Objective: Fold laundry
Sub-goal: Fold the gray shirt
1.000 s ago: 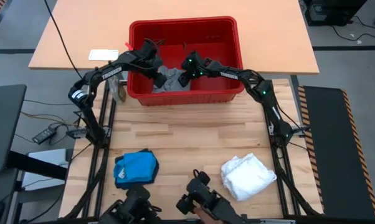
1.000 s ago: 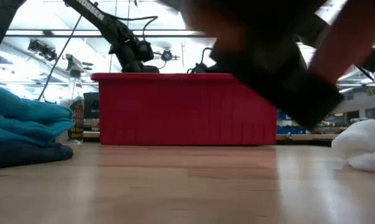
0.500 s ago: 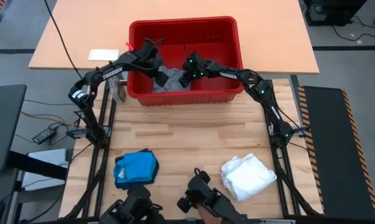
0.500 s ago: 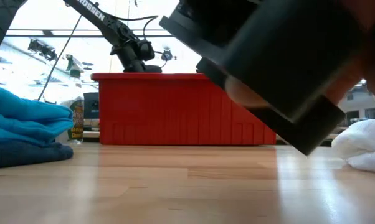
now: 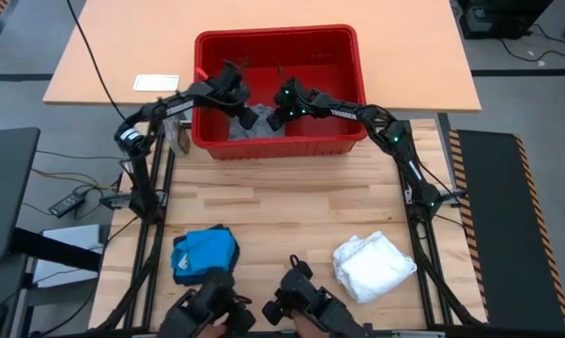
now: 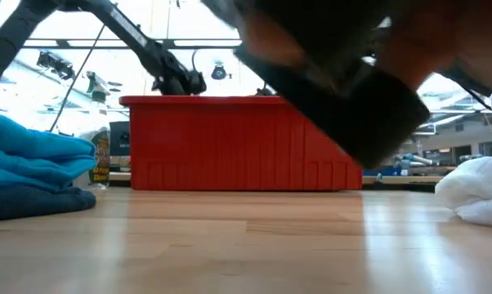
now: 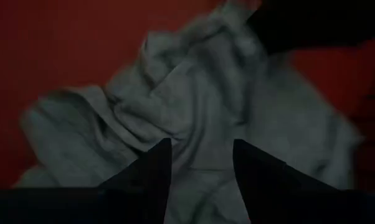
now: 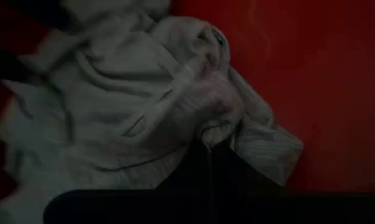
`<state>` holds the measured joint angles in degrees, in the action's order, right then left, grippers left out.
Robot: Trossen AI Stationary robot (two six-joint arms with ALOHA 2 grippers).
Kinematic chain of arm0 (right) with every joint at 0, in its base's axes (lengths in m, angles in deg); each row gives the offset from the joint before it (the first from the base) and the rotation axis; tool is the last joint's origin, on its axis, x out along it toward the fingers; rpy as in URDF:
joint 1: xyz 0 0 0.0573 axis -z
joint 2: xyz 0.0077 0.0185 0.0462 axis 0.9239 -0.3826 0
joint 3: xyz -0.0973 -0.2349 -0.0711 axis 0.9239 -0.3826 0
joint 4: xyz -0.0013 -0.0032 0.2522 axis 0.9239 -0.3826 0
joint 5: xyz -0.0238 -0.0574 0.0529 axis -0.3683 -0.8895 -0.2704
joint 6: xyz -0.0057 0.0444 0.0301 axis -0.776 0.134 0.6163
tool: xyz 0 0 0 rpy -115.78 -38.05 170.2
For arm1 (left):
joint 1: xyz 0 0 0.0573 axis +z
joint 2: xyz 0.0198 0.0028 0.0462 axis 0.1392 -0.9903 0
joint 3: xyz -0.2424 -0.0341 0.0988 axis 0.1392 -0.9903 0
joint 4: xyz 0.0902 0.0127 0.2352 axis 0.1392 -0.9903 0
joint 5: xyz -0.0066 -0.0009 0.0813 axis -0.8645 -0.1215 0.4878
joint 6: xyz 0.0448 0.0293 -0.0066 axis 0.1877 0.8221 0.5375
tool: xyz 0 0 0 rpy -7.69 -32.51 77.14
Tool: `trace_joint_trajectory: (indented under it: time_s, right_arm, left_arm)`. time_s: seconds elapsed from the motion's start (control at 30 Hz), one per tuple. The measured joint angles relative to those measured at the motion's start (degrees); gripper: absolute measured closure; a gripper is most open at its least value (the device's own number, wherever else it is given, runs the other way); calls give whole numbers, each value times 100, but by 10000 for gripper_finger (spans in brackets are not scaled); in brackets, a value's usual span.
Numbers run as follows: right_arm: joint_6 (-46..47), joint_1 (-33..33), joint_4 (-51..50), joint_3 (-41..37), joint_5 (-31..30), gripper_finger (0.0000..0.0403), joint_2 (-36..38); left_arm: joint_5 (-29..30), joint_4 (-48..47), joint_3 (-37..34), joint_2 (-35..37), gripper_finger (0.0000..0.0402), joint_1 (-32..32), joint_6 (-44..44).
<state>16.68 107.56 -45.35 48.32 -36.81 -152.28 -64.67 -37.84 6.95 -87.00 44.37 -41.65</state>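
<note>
Grey crumpled cloth garment (image 5: 254, 125) sits in the red plastic basket (image 5: 343, 94), upper centre. Left gripper (image 7: 198, 163) hovers spread above it; right gripper (image 8: 207, 163) is clenched on a fold. We'd pinch separate edges, then lift together toward the bench (image 5: 292, 202).

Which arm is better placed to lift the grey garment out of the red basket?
Probably the right gripper: its jaws look shut on the grey garment. The left gripper hangs open just above it in the red basket.
</note>
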Motion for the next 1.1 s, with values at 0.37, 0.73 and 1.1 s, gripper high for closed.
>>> trace_joint_trajectory:
  time_s: [0.37, 0.73, 1.1]
  right_arm:
    - [-324, -273, 687, 0, 149, 394, 756]
    - [-908, -326, 693, 9, -231, 394, 1774]
    - [-1835, -667, 338, 24, -550, 394, 3786]
  left_arm:
    - [217, 170, 35, -940, 253, -91, 19]
    - [276, 218, -7, 629, 395, -121, 315]
    - [88, 855, 7, 3601, 398, -877, 1168]
